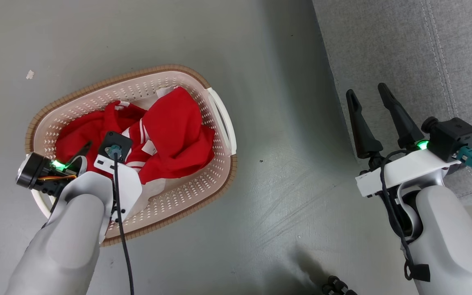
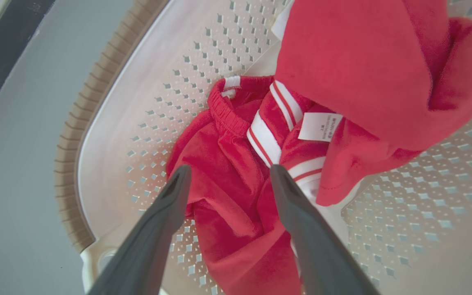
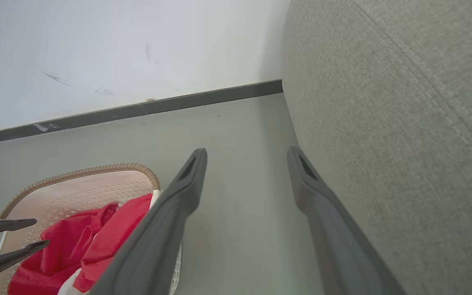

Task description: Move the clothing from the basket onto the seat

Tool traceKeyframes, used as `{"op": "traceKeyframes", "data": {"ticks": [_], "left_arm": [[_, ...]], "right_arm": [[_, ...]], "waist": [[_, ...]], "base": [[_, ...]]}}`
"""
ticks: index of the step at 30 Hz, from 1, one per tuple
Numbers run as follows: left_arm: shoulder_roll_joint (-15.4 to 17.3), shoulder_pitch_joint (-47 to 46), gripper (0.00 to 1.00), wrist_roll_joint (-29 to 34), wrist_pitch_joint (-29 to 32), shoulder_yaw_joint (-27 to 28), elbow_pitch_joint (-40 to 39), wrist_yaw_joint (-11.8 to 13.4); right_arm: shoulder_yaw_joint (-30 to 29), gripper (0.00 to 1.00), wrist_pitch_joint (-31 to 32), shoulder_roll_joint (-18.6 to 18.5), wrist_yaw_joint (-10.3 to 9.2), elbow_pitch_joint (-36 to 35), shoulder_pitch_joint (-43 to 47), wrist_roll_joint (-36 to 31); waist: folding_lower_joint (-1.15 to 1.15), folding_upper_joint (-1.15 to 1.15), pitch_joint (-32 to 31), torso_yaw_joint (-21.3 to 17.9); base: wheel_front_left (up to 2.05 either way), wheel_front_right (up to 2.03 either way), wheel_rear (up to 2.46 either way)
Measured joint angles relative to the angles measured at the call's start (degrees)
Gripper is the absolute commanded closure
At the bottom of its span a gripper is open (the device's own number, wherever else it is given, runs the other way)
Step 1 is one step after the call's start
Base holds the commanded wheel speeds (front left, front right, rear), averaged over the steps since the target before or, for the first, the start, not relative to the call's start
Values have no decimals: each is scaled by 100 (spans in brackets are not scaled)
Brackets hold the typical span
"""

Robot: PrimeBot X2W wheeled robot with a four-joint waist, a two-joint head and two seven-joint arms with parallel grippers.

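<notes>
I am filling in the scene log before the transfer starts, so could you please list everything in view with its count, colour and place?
clothing: at least two pieces, bright red with white stripes, piled in the basket
care label: one, white, on the striped piece
basket: one, cream with brown rim, on the floor, left of the seat
seat: one, grey fabric, at the right
floor: one, grey, under the basket
wall: one, white, beyond the basket
skirting: one, dark, along the wall's foot
left claw: one, dark, open, over the clothing
right claw: one, dark, open and empty, beside the seat's edge
</notes>
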Motion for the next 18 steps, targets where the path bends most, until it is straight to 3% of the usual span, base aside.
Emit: {"op": "traceKeyframes", "data": {"ticks": [18], "left_arm": [[-154,-433,0,202,593,-87,407,156]], "right_arm": [[65,0,0,0,0,31,-67,90]], "waist": [[0,0,94,11]], "base": [[0,0,0]]}}
